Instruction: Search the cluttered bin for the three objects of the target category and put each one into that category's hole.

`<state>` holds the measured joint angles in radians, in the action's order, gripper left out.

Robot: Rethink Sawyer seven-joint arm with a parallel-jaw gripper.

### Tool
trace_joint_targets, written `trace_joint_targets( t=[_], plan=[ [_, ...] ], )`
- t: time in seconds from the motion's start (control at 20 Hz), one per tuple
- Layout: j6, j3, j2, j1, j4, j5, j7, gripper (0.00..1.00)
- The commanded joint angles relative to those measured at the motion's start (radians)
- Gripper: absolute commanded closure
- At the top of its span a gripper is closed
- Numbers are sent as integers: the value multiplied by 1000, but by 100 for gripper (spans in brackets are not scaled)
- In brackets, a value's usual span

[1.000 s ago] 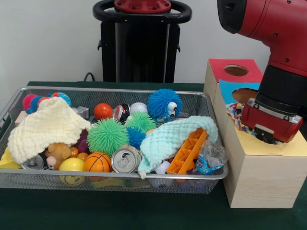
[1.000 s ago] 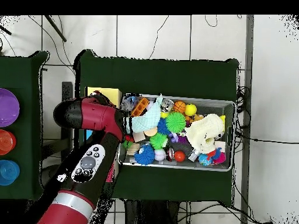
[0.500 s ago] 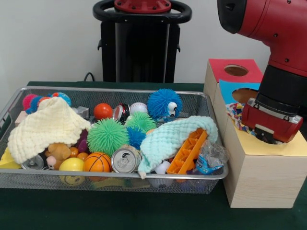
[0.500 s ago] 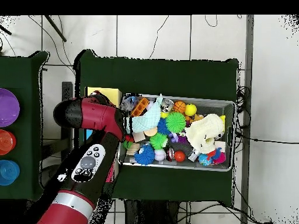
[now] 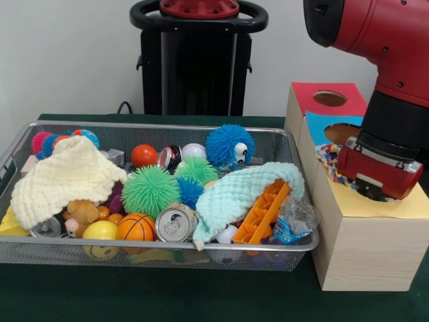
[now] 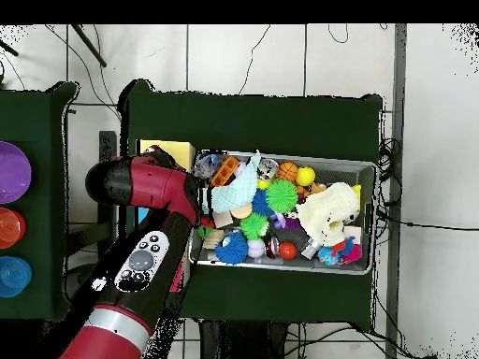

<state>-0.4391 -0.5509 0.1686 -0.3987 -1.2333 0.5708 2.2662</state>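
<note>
Over the wooden box (image 5: pixel 365 248), claw (image 5: pixel 371 194) points down (fingers hidden).

lab | tiled floor (image 6: pixel 281 56) with loose cables (image 6: pixel 412 224) | green-clothed table (image 6: pixel 253 117)

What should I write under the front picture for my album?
A red robot arm dips into a wooden box beside a toy-filled wire bin.
</note>
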Motion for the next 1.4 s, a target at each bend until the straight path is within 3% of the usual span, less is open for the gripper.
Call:
trace_joint_targets(
  t=[0.05,0.65,0.7,1.4],
  plan=[
    [-91,123,-94,57,-37,36,238,0],
    [-125,123,-85,66,-30,21,212,0],
    [-98,116,-85,59,-39,30,231,100],
    [-149,120,-59,71,-36,22,213,100]
  ],
)
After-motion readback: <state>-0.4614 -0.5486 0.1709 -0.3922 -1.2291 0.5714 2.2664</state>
